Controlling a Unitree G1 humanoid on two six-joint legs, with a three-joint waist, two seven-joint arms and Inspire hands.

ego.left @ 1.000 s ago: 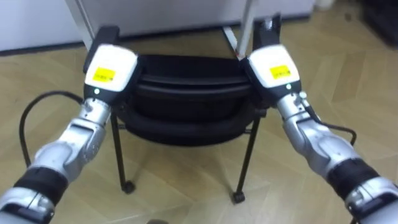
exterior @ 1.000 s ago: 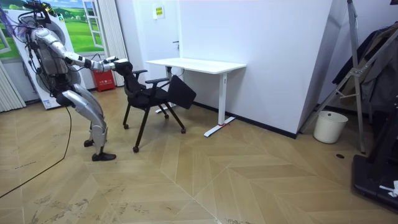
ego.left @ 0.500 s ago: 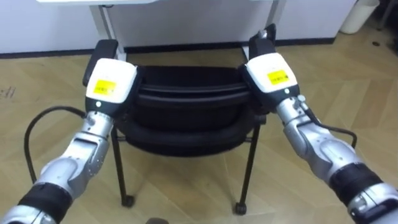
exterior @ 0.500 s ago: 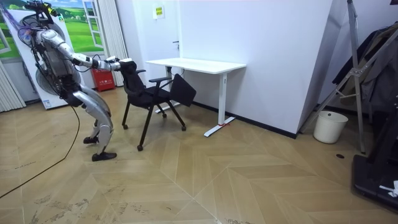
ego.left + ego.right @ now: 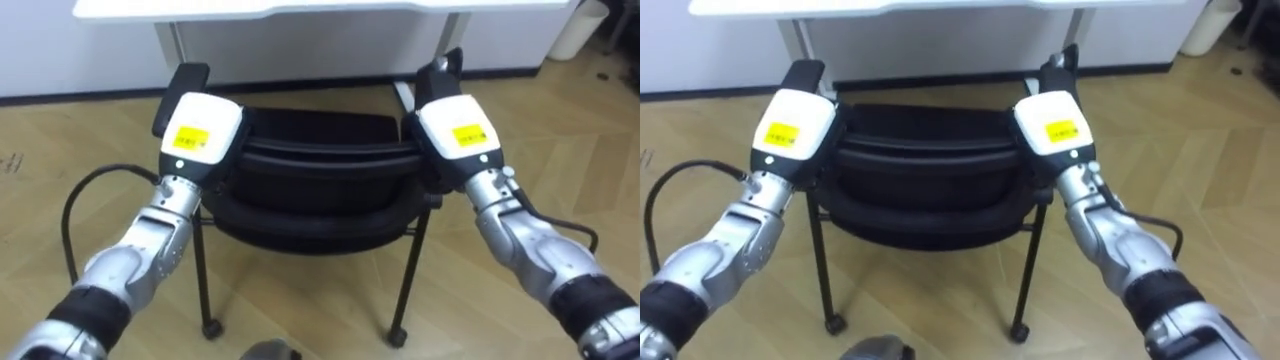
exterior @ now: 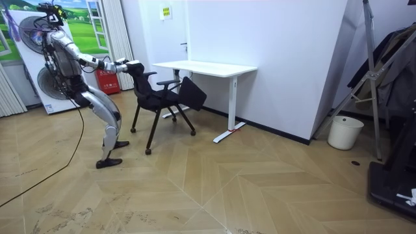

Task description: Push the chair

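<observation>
A black chair [image 5: 315,165] is framed between the left hand [image 5: 200,130] and the right hand [image 5: 455,125], which are set against either side of its backrest. A white desk [image 5: 300,8] is seen just beyond both hands, above a wooden floor [image 5: 560,150].

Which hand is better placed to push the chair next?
Neither alone: the left hand and right hand sit level on opposite sides of the black chair at its back, so both together should push it straight.

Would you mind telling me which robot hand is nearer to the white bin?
Right. The right robot hand is at the right end of the chair back, on the side toward the white bin; the left robot hand is at the opposite end, farther off.
</observation>
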